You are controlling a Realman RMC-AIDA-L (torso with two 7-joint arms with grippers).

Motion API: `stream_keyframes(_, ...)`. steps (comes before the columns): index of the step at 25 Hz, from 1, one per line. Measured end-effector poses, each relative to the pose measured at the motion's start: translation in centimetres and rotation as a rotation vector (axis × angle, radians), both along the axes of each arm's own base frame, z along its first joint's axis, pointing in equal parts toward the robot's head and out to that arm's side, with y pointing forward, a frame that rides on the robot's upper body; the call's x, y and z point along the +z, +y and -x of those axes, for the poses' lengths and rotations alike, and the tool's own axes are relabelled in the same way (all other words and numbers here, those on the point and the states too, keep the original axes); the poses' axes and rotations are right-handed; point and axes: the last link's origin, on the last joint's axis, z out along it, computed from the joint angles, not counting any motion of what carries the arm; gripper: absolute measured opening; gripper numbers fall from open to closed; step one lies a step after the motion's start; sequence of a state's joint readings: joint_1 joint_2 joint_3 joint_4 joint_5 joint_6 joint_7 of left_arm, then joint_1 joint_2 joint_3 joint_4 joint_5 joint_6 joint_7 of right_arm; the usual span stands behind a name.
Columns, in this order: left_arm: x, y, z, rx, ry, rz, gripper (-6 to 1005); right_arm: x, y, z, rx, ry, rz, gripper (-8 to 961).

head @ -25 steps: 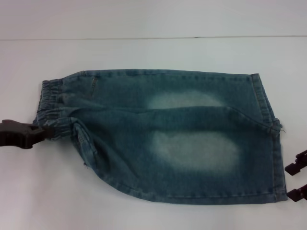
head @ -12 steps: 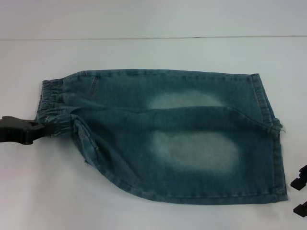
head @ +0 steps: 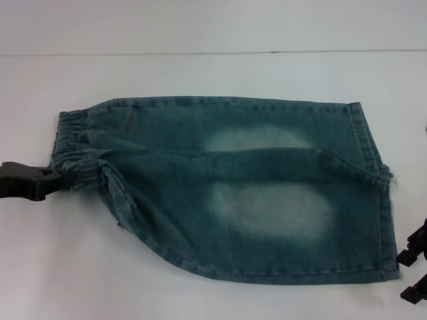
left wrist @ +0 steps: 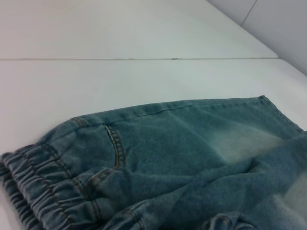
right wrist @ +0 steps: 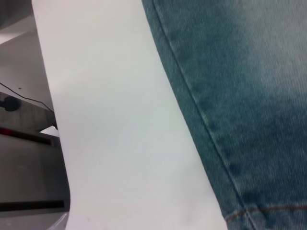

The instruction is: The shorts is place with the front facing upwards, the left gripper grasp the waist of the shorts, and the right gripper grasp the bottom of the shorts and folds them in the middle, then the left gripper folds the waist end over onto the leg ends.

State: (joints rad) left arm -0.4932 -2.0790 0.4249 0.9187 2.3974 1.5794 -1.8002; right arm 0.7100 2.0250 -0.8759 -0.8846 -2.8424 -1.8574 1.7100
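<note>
The blue denim shorts (head: 253, 193) lie flat on the white table, legs side by side, with two pale faded patches facing up. The gathered waist (head: 70, 143) points to the left and the straight leg hems (head: 373, 153) to the right. My left gripper (head: 59, 181) is at the near corner of the waist, shut on the elastic band. The left wrist view shows the ruffled waist (left wrist: 38, 182) close up. Off the near right corner of the hems, my right gripper (head: 410, 273) stands open with nothing in it. The right wrist view shows a stitched edge of the shorts (right wrist: 240, 72).
The white table (head: 200, 73) extends behind and in front of the shorts, with a seam line across its far part. In the right wrist view the table edge (right wrist: 53, 120) drops off to grey equipment with a cable.
The right gripper has dropped toward the near edge, drifted right, then come slightly back toward the hem corner. The left gripper shifted a little toward the back with the waist, then held still.
</note>
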Motion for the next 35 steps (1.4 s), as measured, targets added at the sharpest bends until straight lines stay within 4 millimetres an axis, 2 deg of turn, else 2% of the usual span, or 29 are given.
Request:
stream_keyframes(9, -0.2, -0.1, 0.2, 0.003, 0.005, -0.007, 22, -1.1, 0.6, 1.0, 0.022, 0.009, -0.004, 739)
stream_keyframes(14, -0.3, -0.1, 0.2, 0.004, 0.005, -0.006, 22, -1.6, 0.8, 1.2, 0.043, 0.010, -0.015, 538)
stream_keyframes(25, -0.3, -0.2, 0.3, 0.006, 0.003, -0.006, 22, -2.6, 0.7, 1.3, 0.072, 0.001, 0.013, 298)
stream_keyframes(31, -0.3, -0.4, 0.4, 0.010, 0.004, -0.006, 22, -2.8, 0.7, 1.3, 0.075, 0.003, 0.008, 60)
stream_keyframes(35, -0.3, -0.5, 0.5, 0.012, 0.003, -0.005, 22, -2.8, 0.6, 1.2, 0.078, 0.013, 0.005, 36)
